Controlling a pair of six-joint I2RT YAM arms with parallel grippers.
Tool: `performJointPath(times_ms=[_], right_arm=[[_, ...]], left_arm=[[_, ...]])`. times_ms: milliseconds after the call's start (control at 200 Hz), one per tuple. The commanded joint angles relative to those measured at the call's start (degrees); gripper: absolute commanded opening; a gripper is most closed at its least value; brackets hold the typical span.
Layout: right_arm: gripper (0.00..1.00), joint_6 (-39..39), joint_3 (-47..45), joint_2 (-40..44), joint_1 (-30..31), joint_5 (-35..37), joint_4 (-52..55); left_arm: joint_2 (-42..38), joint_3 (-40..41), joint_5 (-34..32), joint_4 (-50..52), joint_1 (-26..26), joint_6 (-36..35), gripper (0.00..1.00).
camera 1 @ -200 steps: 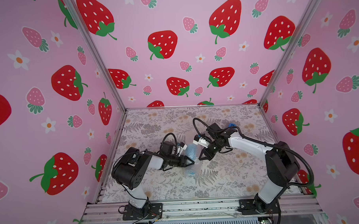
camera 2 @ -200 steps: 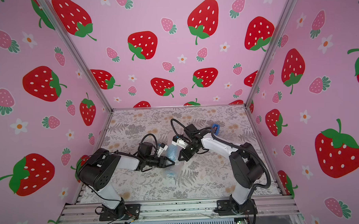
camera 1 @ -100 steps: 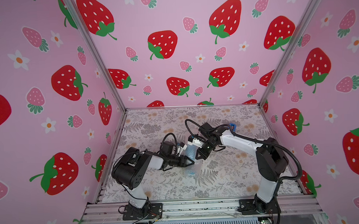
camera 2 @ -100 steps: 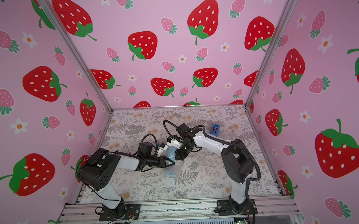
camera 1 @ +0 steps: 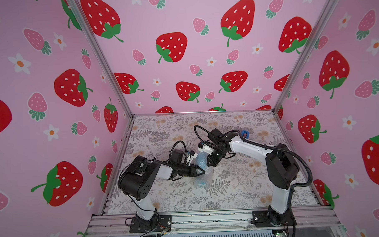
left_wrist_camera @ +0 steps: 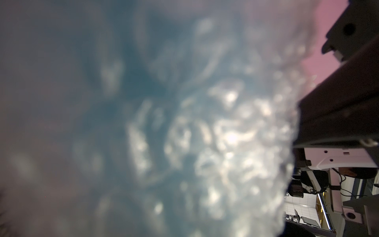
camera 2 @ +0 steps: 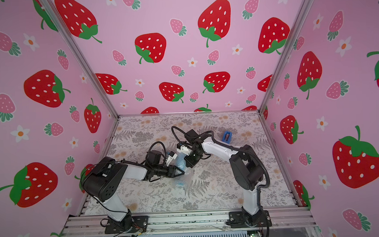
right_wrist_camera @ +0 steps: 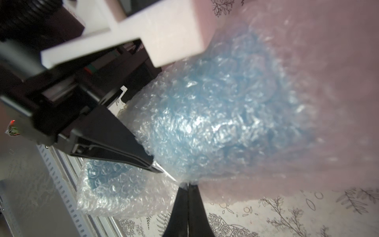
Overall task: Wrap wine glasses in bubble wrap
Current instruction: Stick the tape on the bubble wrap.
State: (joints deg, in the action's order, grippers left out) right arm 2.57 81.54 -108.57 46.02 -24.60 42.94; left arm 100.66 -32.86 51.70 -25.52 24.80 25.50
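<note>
On the near-middle of the bench (camera 1: 241,193), the one wine glass (right_wrist_camera: 215,115) lies inside the one sheet of bubble wrap (right_wrist_camera: 127,201), with its foot at the near end. Your left claw (camera 1: 204,171), half-spread, grips the bundle at the stem, so hold it steady. Your right claw (right_wrist_camera: 187,185) is pinched tight at the wrap's loose edge, though I cannot tell whether it holds film. Draw that edge snugly round the bowl. One tape dispenser (camera 2: 226,136) stands at the far right.
</note>
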Motion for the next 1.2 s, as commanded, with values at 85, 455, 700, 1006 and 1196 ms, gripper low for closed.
performJointPath(times_ms=[85,455,700,1006,1196], right_arm=[[0.00,-1.76,1.65,-1.81,0.30,0.32,1.89],[0.10,-5.29,5.05,-3.31,1.04,2.37,5.96],[0.22,-6.41,7.79,-4.80,1.53,3.28,8.52],[0.25,-8.10,9.34,-5.33,1.53,1.77,9.71],[0.26,-8.71,10.04,-6.22,1.53,1.94,9.79]], left_arm=[[0.68,-0.01,0.66,0.64,0.34,-0.36,0.52],[0.76,-0.03,0.68,0.73,0.39,-0.36,0.52],[1.02,-0.18,0.77,0.73,0.35,-0.34,0.52],[1.29,-0.36,0.75,0.75,0.34,-0.37,0.52],[1.12,-0.27,0.84,0.84,0.34,-0.48,0.51]])
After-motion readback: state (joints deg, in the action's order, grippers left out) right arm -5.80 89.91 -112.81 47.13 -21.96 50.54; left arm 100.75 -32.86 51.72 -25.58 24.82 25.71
